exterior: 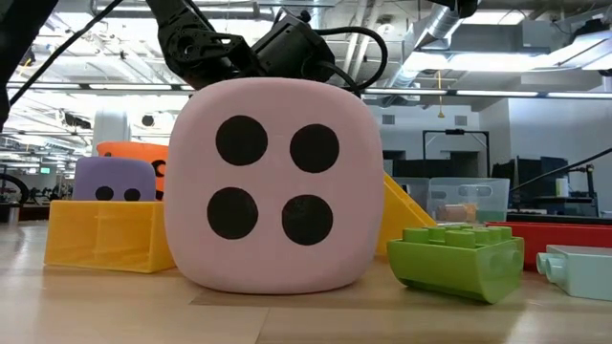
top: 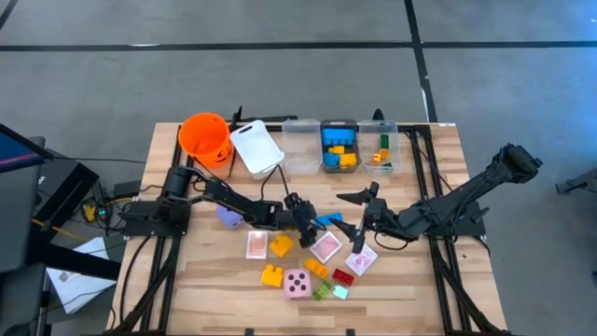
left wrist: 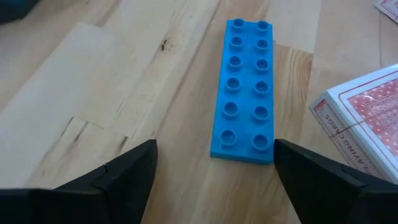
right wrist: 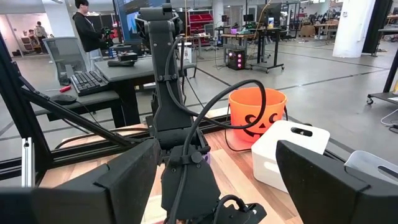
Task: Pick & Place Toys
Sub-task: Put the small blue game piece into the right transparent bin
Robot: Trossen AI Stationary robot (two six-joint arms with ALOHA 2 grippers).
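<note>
Fingers of the left claw [left wrist: 214, 180] stand wide apart around the blue brick [left wrist: 244, 90].

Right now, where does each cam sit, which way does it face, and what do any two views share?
High: overhead, straight down; both arms, left gripper over blue brick.
Low: table height, level; pink die fills it, arm behind.
Left wrist: down at blue brick between open fingers.
Right wrist: level across at left arm, orange bucket; own fingers open.
Shared: blue brick, high and left wrist.
</note>
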